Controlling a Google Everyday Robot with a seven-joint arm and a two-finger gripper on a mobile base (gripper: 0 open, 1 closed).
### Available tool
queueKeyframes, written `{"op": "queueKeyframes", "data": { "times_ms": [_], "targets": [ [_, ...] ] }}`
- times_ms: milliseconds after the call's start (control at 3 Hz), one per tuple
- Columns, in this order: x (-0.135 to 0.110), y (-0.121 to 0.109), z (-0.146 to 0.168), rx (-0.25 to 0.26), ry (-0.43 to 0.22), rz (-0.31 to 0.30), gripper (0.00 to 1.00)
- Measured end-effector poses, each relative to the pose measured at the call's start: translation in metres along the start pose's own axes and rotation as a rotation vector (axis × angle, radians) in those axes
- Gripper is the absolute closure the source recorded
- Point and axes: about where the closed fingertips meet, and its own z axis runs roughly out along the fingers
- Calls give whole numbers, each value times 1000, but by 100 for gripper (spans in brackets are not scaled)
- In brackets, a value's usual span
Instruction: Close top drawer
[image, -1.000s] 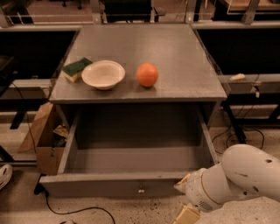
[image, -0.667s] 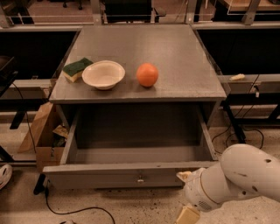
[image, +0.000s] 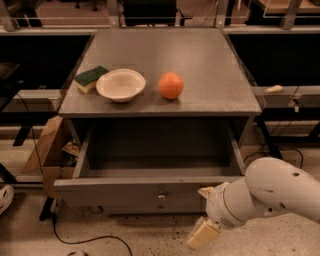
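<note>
The top drawer (image: 125, 189) is a wide grey drawer with a small round metal knob (image: 161, 196) at the centre of its flat front. It stands partly pulled out of the grey cabinet, and its inside looks empty. My gripper (image: 204, 220), at the end of the white arm (image: 272, 195), is at the lower right. It is level with the right end of the drawer front and close against it. Whether it touches the front I cannot tell.
On the cabinet top (image: 200, 65) lie a green-and-yellow sponge (image: 90, 78), a white bowl (image: 120, 84) and an orange (image: 171, 85). A cardboard box (image: 47, 150) stands at the cabinet's left. A cable (image: 90, 240) runs over the floor. Dark shelving stands on both sides.
The drawer has slid into the cabinet, so the opening is shallower than before. My arm and gripper have followed it forward.
</note>
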Motion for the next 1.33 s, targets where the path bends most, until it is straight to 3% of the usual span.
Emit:
{"op": "queueKeyframes", "data": {
  "times_ms": [333,667,1000,1333],
  "targets": [
    [-18,-32,15,25,2,12,42],
    [-24,-48,21,43,5,23,66],
    [-32,-71,27,68,13,39,56],
    [-32,-71,27,68,13,39,33]
  ]
}}
